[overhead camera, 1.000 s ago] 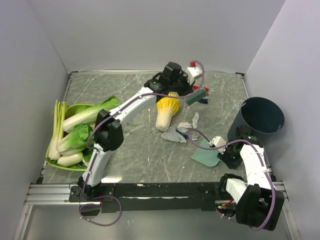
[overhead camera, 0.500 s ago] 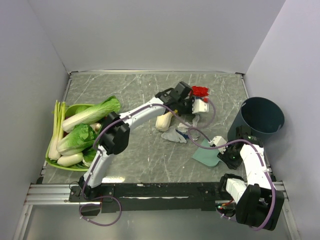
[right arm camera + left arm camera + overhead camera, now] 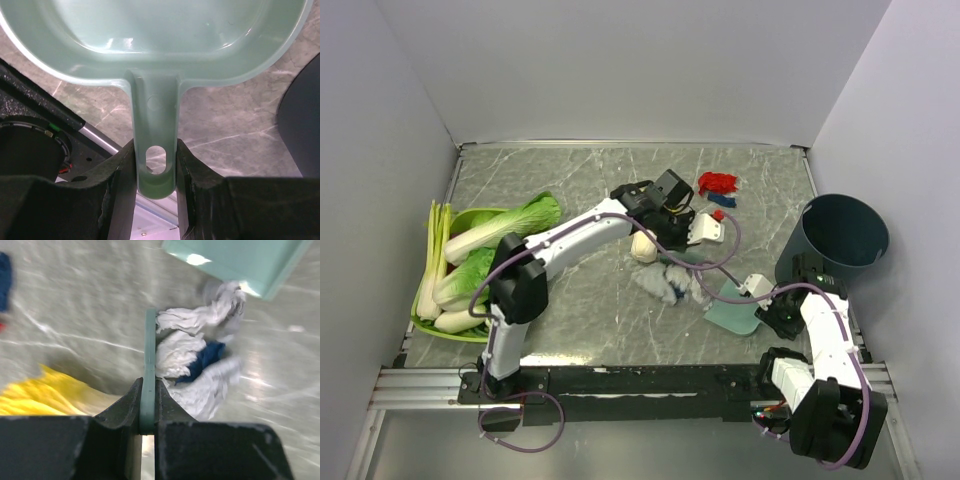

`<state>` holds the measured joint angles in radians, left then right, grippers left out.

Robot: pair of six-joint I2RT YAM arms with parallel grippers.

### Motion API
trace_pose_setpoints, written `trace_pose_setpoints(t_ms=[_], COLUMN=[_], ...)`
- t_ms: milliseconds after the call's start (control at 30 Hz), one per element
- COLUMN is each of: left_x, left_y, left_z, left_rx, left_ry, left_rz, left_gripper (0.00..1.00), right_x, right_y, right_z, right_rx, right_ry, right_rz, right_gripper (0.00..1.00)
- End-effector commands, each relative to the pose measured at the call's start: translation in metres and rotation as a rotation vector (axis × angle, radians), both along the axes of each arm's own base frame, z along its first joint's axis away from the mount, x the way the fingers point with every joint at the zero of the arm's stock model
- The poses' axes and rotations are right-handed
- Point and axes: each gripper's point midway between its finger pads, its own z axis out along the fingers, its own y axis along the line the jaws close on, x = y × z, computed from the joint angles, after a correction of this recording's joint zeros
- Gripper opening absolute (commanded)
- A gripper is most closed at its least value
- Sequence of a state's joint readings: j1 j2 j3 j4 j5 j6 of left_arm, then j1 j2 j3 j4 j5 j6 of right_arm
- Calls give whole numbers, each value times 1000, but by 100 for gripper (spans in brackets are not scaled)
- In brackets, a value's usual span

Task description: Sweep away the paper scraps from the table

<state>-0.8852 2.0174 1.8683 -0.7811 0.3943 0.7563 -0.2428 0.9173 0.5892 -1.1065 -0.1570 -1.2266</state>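
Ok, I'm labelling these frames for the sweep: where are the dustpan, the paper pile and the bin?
dustpan (image 3: 730,310), overhead view, on its flat pan.
paper pile (image 3: 177,342), left wrist view, on a white wad.
bin (image 3: 798,258), overhead view, on its outer wall.

Cabbage: yellow-white napa cabbage (image 3: 642,246), mid-scene, only its pale end showing; its yellow leaves (image 3: 30,396) are blurred in the left wrist view.
Tray: green plastic vegetable tray (image 3: 455,336), far left, heaped with leafy green-and-white bok choy (image 3: 505,226).
Stalks: long pale green stalks (image 3: 432,255) along the tray's left edge.
Bucket: dark blue round bucket (image 3: 820,262), right side, upright.
Dustpan: pale green plastic dustpan (image 3: 730,312) near the bucket; a hang hole shows in its handle (image 3: 152,115).
Blade: flat green plastic blade (image 3: 148,365), seen edge-on.
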Motion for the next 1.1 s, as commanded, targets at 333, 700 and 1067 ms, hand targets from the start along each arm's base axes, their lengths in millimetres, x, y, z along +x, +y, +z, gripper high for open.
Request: trace_pose_setpoints(t_ms=[333, 700, 1067], left_x=[-22, -10, -8], left_y=[65, 208, 219], left_z=[91, 64, -4], left_rx=[-126, -76, -36], left_ry=[101, 230, 503], left_rz=[492, 1105, 1290], left_gripper=[1, 1, 1], right_x=[-1, 6, 20], right_y=[-14, -11, 2], right_z=[22, 21, 22], right_rx=[-96, -150, -193], right_ry=[7, 76, 185], right_rz=[128, 231, 226], right_gripper=[0, 0, 0])
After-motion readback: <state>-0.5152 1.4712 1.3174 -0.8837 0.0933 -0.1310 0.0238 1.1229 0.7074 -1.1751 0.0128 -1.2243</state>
